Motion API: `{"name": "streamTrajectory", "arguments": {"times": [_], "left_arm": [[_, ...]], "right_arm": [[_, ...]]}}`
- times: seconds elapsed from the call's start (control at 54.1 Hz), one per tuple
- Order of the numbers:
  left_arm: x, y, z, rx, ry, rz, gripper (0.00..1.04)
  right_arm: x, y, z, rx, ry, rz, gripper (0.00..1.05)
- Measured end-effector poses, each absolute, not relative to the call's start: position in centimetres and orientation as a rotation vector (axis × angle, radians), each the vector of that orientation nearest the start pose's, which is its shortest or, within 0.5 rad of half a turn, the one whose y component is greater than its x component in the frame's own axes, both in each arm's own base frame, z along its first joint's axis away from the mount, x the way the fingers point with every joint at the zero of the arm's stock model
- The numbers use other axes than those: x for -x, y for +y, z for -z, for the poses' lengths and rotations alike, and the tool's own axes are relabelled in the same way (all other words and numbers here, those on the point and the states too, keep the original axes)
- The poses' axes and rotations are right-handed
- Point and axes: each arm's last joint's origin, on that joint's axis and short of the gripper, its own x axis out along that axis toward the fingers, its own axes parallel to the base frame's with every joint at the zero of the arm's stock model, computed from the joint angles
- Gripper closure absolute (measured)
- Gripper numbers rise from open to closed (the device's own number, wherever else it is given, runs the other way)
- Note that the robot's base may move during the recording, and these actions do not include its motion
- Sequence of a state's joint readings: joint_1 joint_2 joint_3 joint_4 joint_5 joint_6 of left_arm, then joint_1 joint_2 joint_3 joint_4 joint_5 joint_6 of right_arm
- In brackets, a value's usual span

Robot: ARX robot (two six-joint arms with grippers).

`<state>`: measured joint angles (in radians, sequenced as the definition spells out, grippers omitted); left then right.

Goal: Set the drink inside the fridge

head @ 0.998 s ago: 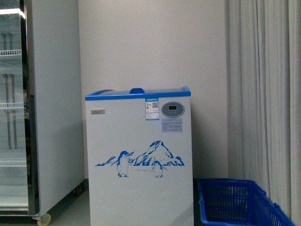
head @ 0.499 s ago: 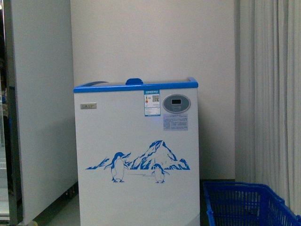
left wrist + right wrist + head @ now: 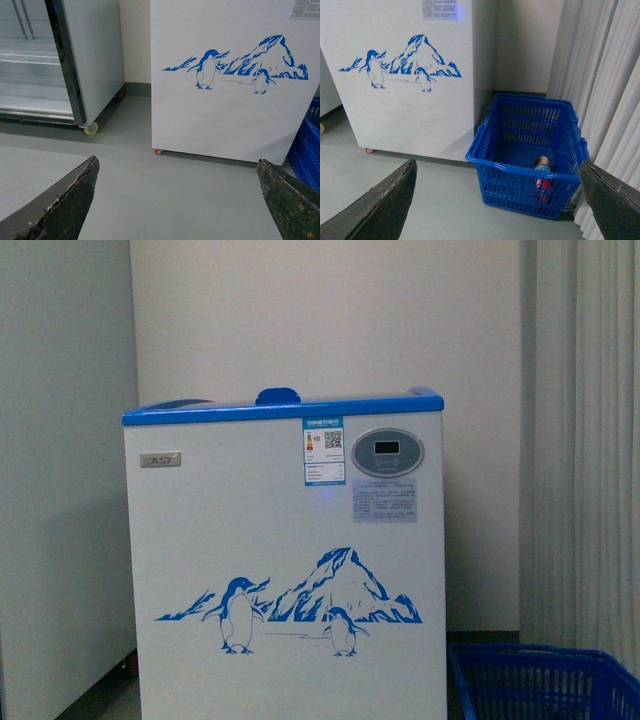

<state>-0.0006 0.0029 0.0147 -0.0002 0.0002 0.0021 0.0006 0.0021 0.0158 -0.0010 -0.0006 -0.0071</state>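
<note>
The fridge [image 3: 285, 570] is a white chest freezer with a blue rim, penguin-and-mountain art and an oval grey panel. It stands straight ahead in the front view, and only the edge of its lid shows. Its lower front also shows in the left wrist view [image 3: 225, 115] and the right wrist view [image 3: 405, 110]. The drink [image 3: 543, 163] lies inside a blue basket to the freezer's right, with its red and blue label showing through the mesh. My left gripper [image 3: 176, 165] is open and empty over the floor. My right gripper [image 3: 497, 165] is open and empty, short of the basket.
The blue plastic basket [image 3: 520, 170] stands on the grey floor between the freezer and a pale curtain [image 3: 605, 75]; it also shows in the front view [image 3: 540, 680]. A tall grey glass-door display fridge [image 3: 95, 60] on castors stands left of the freezer.
The front view has closed in on the freezer, which now looks larger and lower. The display fridge's glass door has slid out of view at the left.
</note>
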Motion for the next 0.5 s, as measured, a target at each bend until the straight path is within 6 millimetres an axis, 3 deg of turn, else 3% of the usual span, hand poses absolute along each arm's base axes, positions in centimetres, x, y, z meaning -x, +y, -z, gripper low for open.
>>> {"name": "streamTrajectory", "arguments": {"times": [0.499], "left_arm": [[-9.69,0.00,-16.83,-0.002,-0.012,0.000,0.08]], "right_arm": [[-9.68,0.01,-16.86,0.007,-0.013,-0.001,0.08]]}}
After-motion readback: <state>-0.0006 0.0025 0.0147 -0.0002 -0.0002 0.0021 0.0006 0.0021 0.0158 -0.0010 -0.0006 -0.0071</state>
